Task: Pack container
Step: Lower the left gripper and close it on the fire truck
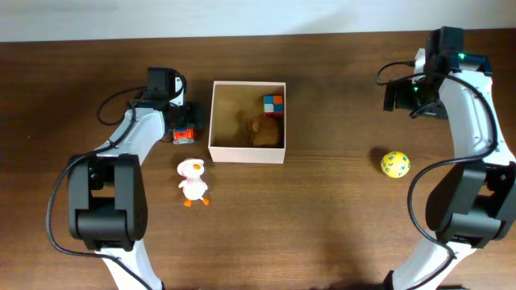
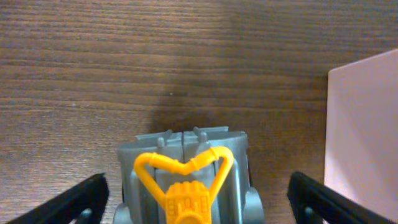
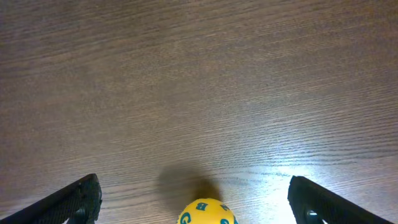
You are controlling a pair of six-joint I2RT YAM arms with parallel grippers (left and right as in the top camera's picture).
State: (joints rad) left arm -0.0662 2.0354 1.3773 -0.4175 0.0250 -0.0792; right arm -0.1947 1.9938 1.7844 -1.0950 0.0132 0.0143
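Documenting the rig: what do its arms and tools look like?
Left arm and right arm: white links, black joints, loose black cables; a green light glows on the right. Tool fingers are black, tapered.

We see a dark brown wooden table (image 1: 322,225) whose fine grain runs along its length, and it fills nearly the whole overhead view. Past its far edge lies a pale, whitish strip (image 1: 242,16). In the right wrist view a bright glare (image 3: 292,177) shines on the wood.
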